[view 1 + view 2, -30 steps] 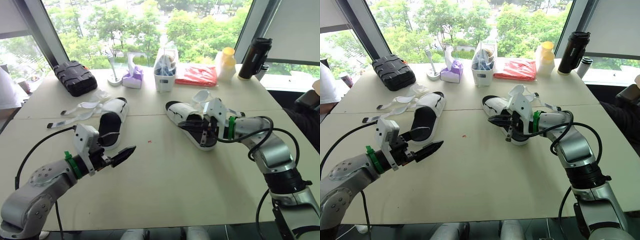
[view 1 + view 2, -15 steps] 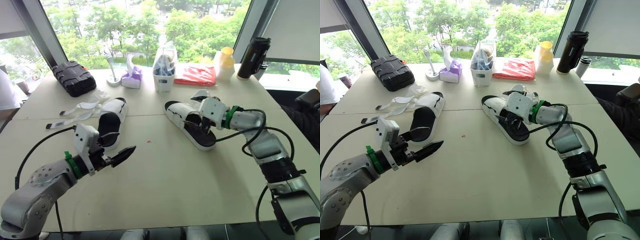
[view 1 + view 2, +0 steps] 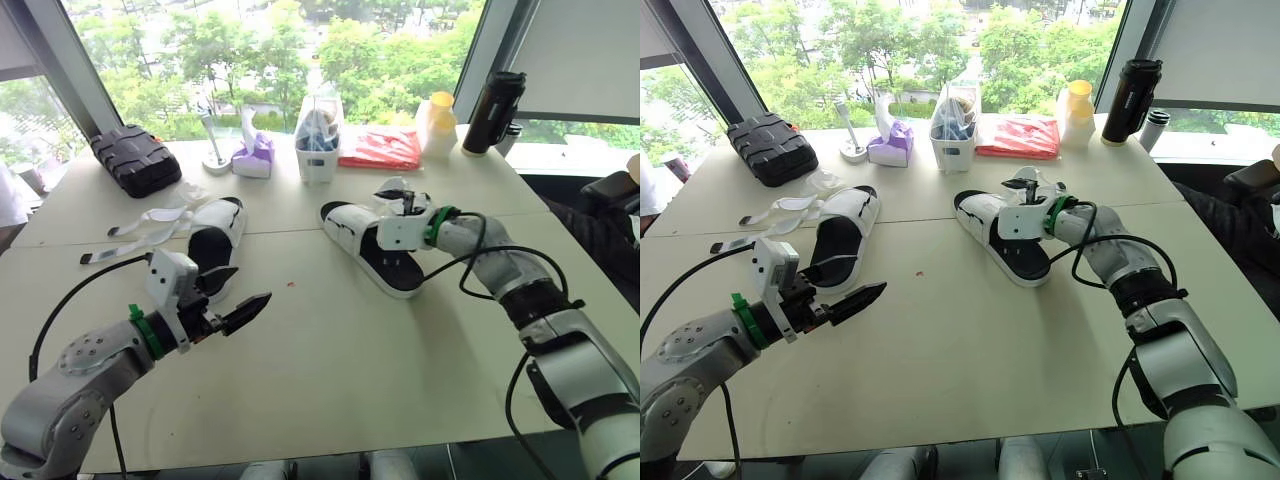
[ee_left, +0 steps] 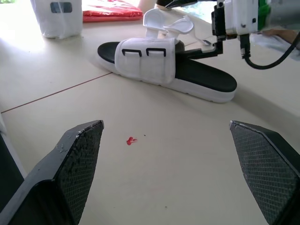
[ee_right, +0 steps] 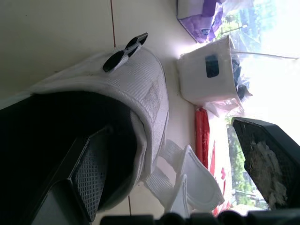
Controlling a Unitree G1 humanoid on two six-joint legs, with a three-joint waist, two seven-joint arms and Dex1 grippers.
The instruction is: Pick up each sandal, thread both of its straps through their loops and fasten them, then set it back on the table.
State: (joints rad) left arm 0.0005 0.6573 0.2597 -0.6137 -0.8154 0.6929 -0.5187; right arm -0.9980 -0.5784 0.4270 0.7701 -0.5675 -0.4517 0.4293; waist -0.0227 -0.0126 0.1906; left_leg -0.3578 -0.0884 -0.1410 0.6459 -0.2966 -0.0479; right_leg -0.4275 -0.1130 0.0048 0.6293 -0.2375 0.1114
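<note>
**Right gripper spread across the strap side of the right sandal**

We see both sandals lying sole-down on the table (image 3: 350, 380). The right sandal (image 3: 378, 257) lies in front of the right arm, with its white band across the black footbed. The two black loops (image 4: 144, 52) on the band are empty. Its loose straps (image 3: 398, 188) curl up on the far side, unfastened. The right gripper (image 3: 401, 205) is at that far side with its jaws wide apart. In the right wrist view one finger (image 5: 91, 173) lies over the footbed beside the band's edge and the other stands out beyond the straps. Neither pinches anything.

The left sandal (image 3: 213, 240) lies in front of the left arm, its trailing straps (image 3: 140, 225) flat on the table and also unfastened. The left gripper (image 3: 250, 308) is near this sandal's near end, apart from it. The left wrist view shows its jaws spread wide and holding nothing, with a small red speck (image 4: 131, 140) on the table ahead of them.

Along the window edge we see a black case (image 3: 135, 158), a purple tissue box (image 3: 250, 160), a white container (image 3: 315, 150), a red packet (image 3: 380, 150), a yellow-capped bottle (image 3: 436, 125) and a dark flask (image 3: 487, 100).
</note>
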